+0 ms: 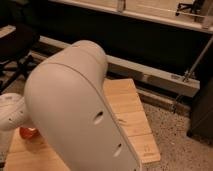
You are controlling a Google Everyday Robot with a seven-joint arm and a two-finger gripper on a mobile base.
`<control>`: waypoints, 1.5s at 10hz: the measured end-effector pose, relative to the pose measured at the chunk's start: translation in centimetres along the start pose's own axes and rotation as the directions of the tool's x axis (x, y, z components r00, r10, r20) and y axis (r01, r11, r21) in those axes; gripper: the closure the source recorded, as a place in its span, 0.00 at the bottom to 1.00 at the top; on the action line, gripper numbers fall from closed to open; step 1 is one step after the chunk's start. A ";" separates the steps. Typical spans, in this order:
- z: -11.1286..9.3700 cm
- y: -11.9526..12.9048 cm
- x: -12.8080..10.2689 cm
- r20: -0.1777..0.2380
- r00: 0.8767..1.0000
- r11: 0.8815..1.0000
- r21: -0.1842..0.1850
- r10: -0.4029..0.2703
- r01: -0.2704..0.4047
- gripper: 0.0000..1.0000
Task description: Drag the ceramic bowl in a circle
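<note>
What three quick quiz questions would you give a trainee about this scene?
1. True or false: the ceramic bowl sits on the floor.
2. Multiple choice: what hides most of the wooden table? A the robot arm; B a box; C a cloth.
3. Fill in: the gripper, at the picture's left edge right by the bowl, is ____ (open or shut).
Key: 1 false, it is on the table; 2 A; 3 shut.

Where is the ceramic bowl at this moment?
In the camera view, the ceramic bowl sits low on the left, on the wooden table, just under the white wrist; the gripper there is hidden by the arm.
</note>
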 end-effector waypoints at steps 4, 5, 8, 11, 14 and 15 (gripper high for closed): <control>-1.2 0.8 0.2 0.043 0.998 0.998 0.041 0.054 -0.056 1.00; -1.9 1.8 -0.4 0.055 0.996 0.996 0.058 0.072 -0.075 1.00; -3.4 3.9 -3.9 0.090 0.994 0.994 0.083 0.058 -0.066 1.00; -2.7 2.6 -6.9 0.130 0.992 0.995 0.101 0.008 -0.022 1.00; -0.5 0.6 -6.0 0.135 0.990 0.996 0.089 -0.030 0.018 1.00; 0.5 0.2 -5.5 0.139 0.990 0.997 0.076 -0.037 0.027 1.00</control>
